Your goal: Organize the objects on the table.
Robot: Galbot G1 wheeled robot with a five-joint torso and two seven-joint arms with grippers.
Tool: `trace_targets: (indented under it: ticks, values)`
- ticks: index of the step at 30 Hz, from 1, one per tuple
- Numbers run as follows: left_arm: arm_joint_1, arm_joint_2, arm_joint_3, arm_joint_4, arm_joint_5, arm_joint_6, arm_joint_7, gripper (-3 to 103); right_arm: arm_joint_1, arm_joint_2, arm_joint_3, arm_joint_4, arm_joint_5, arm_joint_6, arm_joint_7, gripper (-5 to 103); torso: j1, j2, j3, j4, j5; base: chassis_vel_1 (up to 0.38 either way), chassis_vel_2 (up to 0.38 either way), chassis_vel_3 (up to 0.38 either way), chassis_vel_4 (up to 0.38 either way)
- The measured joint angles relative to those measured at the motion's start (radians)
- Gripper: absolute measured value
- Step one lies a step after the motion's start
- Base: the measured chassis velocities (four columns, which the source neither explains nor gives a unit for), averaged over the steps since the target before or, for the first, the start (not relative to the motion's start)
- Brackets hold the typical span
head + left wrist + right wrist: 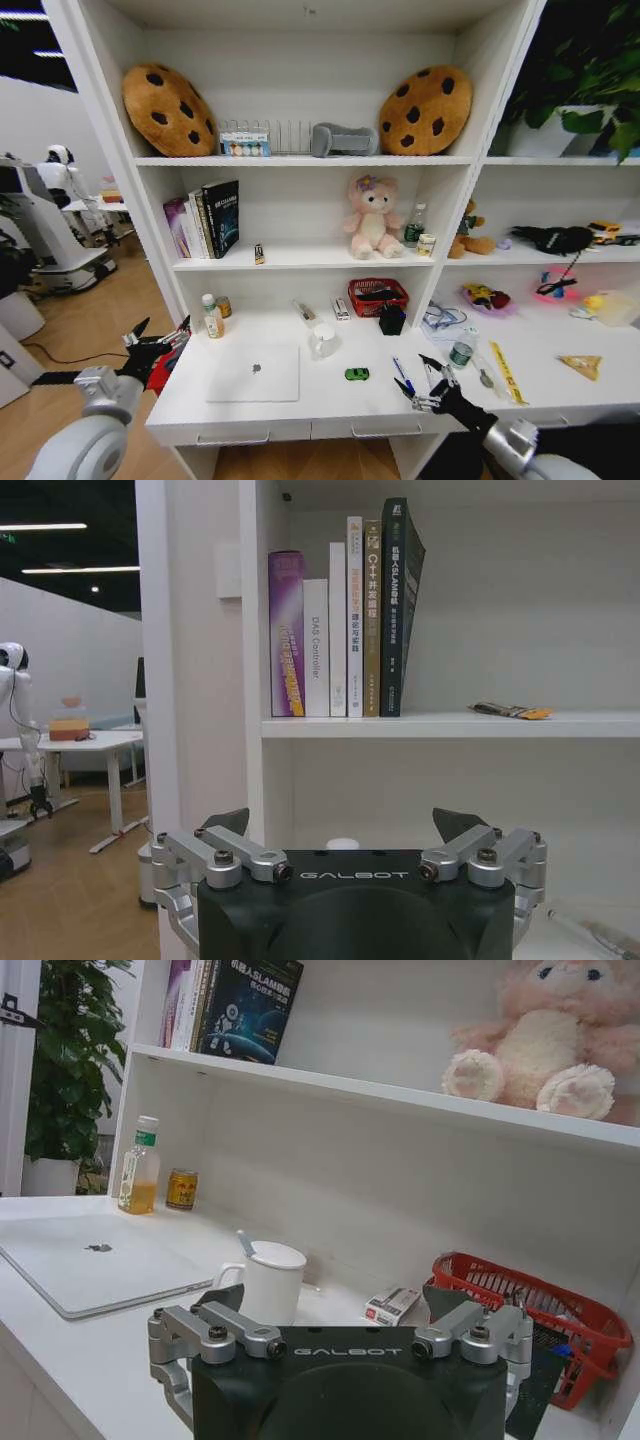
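Matt silver laptop [253, 374], glossy white table [330, 400]

Head cam high; wrist cams desk-level.

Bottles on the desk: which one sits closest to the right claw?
The clear green-labelled bottle, just beyond the right gripper. The yellow-drink bottle stands far across the table, near the left gripper.

This looks like a robotics lab dressed up as a home study. White shelving [300, 160] holds programming books [345, 620], a plush toy [373, 217] and cookie cushions [427, 110] above a bench [330, 395] with a closed laptop [254, 374]. Another white robot [58, 170] stands over wood flooring behind.
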Motion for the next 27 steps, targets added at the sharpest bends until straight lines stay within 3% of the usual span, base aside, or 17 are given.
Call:
trace_targets:
  ticks: [2,6,11,14,17,23,27]
  values:
    - [0.001,-0.003,0.001,0.002,0.003,0.000,0.002,100,0.013,-0.003,-0.001,-0.024,-0.005,0.025,-0.006,99,0.000,0.000,0.000,0.0003,0.0002,0.000,0.000,0.000,0.000]
    - [0.006,-0.013,0.005,0.008,0.012,-0.001,0.005,100,0.016,0.001,-0.007,-0.052,-0.011,0.059,0.081,98,0.000,0.000,0.000,0.0003,0.0000,0.000,0.000,0.000,0.000]
    - [0.005,-0.013,0.011,0.011,0.016,-0.001,0.006,100,0.030,-0.010,-0.024,-0.081,-0.048,0.039,0.152,100,0.000,0.000,0.000,0.0001,0.0001,0.000,0.000,0.000,0.000]
    - [0.004,-0.008,0.010,0.019,0.016,0.000,0.006,100,0.040,-0.052,-0.042,-0.089,0.010,0.001,0.098,100,0.000,0.000,0.000,0.0002,0.0000,0.000,0.000,0.000,0.000]
    - [-0.013,0.014,0.022,0.043,0.017,-0.002,0.006,100,0.068,-0.113,-0.061,-0.136,0.063,-0.012,-0.068,100,0.000,0.000,0.000,0.0009,0.0000,0.000,0.000,0.000,0.000]
    - [-0.045,0.039,0.048,0.064,0.010,0.000,0.006,100,0.087,-0.130,-0.066,-0.172,0.070,0.008,-0.115,100,0.000,0.000,0.000,-0.0007,-0.0001,0.000,0.000,0.000,0.000]
    - [-0.044,0.041,0.048,0.079,0.009,0.001,0.013,100,0.106,-0.126,-0.080,-0.198,0.074,0.040,-0.091,100,0.000,0.000,0.000,0.0007,0.0000,0.000,0.000,0.000,0.000]
